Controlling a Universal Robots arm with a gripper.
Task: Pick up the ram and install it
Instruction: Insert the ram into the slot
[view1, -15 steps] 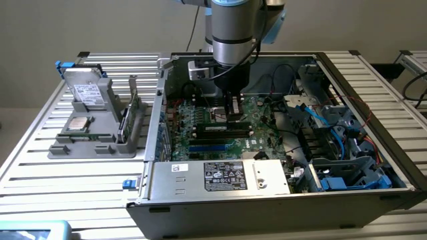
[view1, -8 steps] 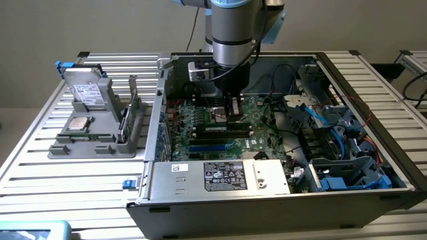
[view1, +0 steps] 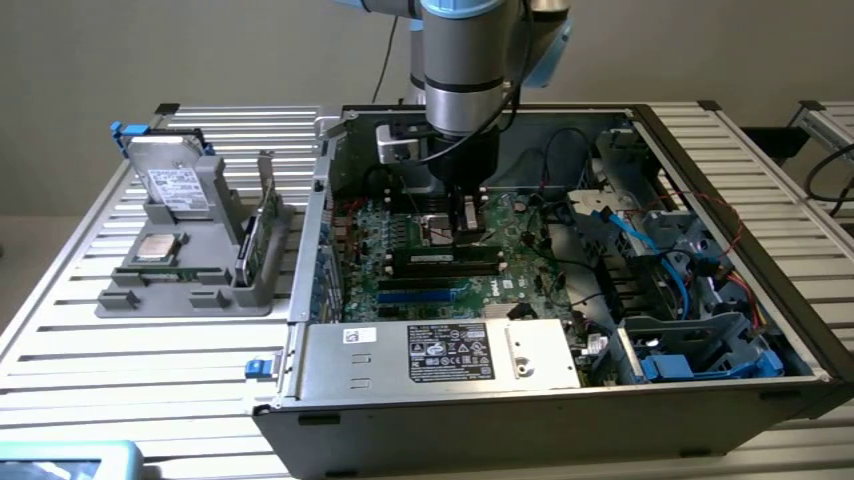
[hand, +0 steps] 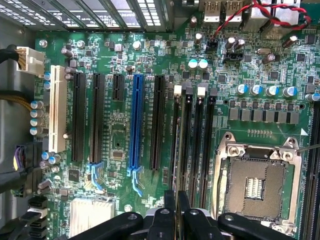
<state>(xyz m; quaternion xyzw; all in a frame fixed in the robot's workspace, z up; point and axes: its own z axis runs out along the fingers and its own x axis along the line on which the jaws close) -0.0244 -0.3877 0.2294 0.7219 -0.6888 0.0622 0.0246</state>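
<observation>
My gripper reaches down into the open computer case, low over the green motherboard. In the wrist view its black fingers stand almost together. A thin dark strip shows edge-on between them: the ram, held upright. It hangs over the row of long black memory slots, which have white and black latches at one end. The open silver processor socket lies just past those slots.
A grey fixture at the exterior view's left holds a drive, a silver chip and upright green boards. A dark labelled module lies just in front of the gripper. Cables and drive cages crowd the case's right.
</observation>
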